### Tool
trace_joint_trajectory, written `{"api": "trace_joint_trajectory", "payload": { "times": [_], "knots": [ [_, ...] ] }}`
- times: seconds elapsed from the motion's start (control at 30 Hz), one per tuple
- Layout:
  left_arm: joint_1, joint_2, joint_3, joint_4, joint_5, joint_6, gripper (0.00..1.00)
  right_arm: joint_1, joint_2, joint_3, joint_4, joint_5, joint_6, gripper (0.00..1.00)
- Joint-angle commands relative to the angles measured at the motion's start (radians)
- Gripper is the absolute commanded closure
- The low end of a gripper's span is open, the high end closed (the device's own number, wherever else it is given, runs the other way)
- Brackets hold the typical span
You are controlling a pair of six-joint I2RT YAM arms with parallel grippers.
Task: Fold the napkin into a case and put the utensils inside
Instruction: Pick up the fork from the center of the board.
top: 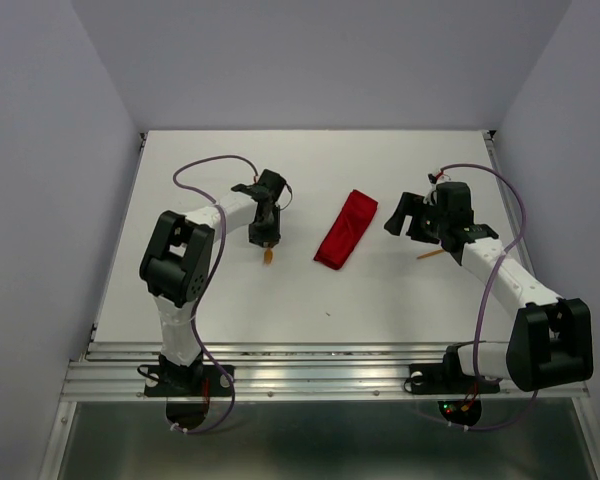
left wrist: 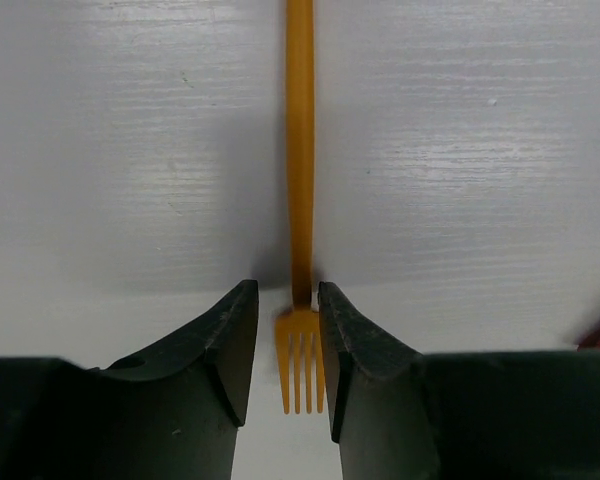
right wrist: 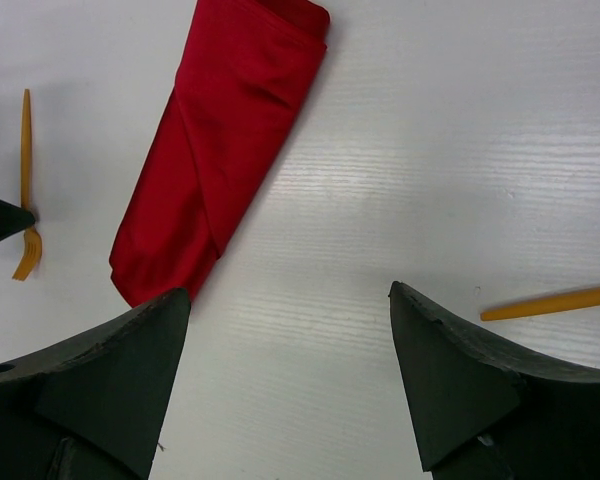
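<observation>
Okay, left fingers point down at the desk, set narrow on either side of the orange fork, right at its neck. The tines lie back between the fingers and the handle runs straight out ahead of the tips. A thin gap shows on each side, so cannot tell if they pinch it or only bracket it. The step looks like picking up the fork. To do it well, finish the squeeze square on the neck, keep the tips down at the desk so the thin plastic can't slip under, then lift straight up with no twist. The case, a narrow folded red napkin, lies flat well to the right of the left fingers and just ahead-left of the right fingers. Which end is the open mouth, cannot tell. Right fingers are spread wide, holding nothing, above bare desk. The plain orange stick lies just off the outer right finger, not touching it. Both utensils are outside the case, so the loading part isn't done.
</observation>
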State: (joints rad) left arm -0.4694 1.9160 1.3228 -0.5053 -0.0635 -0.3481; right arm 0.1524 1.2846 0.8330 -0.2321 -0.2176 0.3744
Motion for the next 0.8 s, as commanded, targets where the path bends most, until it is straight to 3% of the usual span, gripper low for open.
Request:
{"api": "trace_joint_trajectory", "payload": {
  "times": [0.0, 0.1, 0.2, 0.3, 0.37, 0.6, 0.77],
  "knots": [
    [0.002, 0.009, 0.033, -0.019, -0.044, 0.005, 0.58, 0.006, -0.014, -0.003, 0.016, 0.006, 0.008, 0.14],
    [0.002, 0.031, 0.026, -0.015, -0.055, 0.003, 0.59, 0.006, -0.007, -0.008, 0.017, 0.004, 0.006, 0.14],
    [0.000, 0.049, 0.018, -0.010, -0.050, -0.003, 0.68, 0.006, -0.002, -0.009, 0.017, 0.003, 0.004, 0.14],
    [-0.008, 0.041, 0.016, -0.010, -0.048, 0.001, 0.83, 0.006, -0.004, -0.011, 0.017, 0.003, 0.004, 0.14],
    [-0.012, 0.022, 0.038, -0.024, -0.058, 0.008, 0.99, 0.006, -0.004, -0.011, 0.017, 0.003, 0.003, 0.14],
    [-0.089, -0.075, 0.153, -0.053, -0.070, 0.106, 1.00, 0.006, -0.001, -0.017, 0.027, 0.007, 0.017, 0.14],
    [-0.199, -0.029, 0.315, -0.128, -0.045, 0.150, 1.00, 0.006, 0.012, -0.023, 0.051, 0.006, 0.054, 0.14]
  ]
}}
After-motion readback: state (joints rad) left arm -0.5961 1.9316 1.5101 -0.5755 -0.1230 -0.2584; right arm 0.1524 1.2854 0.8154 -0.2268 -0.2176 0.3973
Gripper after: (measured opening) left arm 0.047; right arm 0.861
